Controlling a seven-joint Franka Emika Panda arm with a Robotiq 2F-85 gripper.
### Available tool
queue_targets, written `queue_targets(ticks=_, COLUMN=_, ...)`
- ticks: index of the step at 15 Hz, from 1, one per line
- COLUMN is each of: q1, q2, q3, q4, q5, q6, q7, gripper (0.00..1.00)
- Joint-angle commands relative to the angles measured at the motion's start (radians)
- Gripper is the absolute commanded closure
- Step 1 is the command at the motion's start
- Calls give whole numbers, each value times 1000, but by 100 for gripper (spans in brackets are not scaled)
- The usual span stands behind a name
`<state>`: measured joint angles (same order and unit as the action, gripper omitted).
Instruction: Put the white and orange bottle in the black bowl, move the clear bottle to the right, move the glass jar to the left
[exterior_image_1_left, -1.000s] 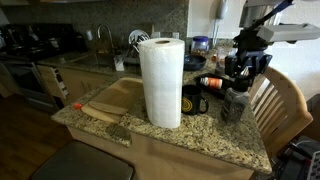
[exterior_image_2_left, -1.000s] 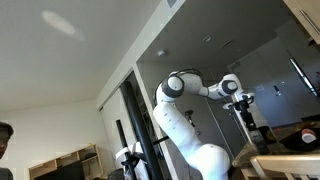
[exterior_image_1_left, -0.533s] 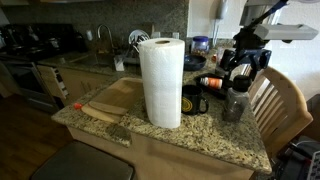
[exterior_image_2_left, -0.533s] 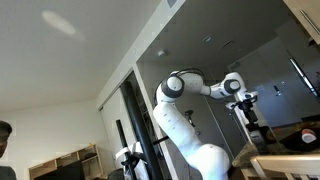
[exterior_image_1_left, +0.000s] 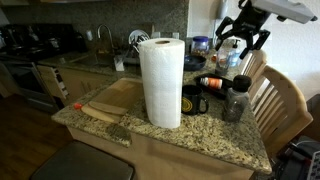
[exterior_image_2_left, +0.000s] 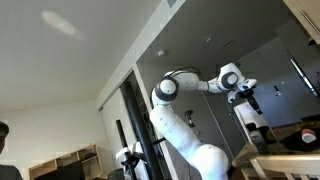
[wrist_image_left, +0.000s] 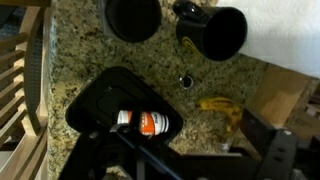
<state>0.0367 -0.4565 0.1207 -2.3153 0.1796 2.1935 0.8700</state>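
The white and orange bottle (wrist_image_left: 143, 123) lies on its side inside the black bowl (wrist_image_left: 92, 92); in an exterior view the bowl (exterior_image_1_left: 212, 83) stands behind the black mug. The clear bottle (exterior_image_1_left: 237, 98), with a dark cap, stands upright on the granite counter at the right, in front of the chair. My gripper (exterior_image_1_left: 243, 38) hangs open and empty high above the bowl and clear bottle. In the wrist view its fingers (wrist_image_left: 190, 160) are spread wide with nothing between them. A glass jar stands at the back of the counter.
A tall paper towel roll (exterior_image_1_left: 160, 82) stands mid-counter, with a black mug (exterior_image_1_left: 195, 101) beside it; the mug also shows in the wrist view (wrist_image_left: 215, 32). A wooden chair (exterior_image_1_left: 275, 100) is at the right. A cutting board (exterior_image_1_left: 112, 100) lies left. A yellow scrap (wrist_image_left: 220, 106) lies on the granite.
My gripper was down around the clear bottle a second ago. It has let go and risen well above it, and the bottle stays standing on the counter.
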Motion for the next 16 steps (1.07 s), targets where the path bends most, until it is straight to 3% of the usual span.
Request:
queue_targets(ticks=1, q1=-76, q2=-40, q3=12, q4=32, q5=-23, q6=43, q7=116, gripper=0)
queue_targets(ticks=8, q1=-228, q2=-55, q3=17, q4=35, q5=-198, q6=106, q7=422, gripper=0)
queue_targets(ticks=9, q1=-174, q2=-45, q3=-5, q4=60, q5=-168, q6=67, q7=357, gripper=0)
queue_targets(ticks=16, q1=-170, q2=-44, q3=-5, q4=60, q5=-175, q6=68, q7=366, gripper=0)
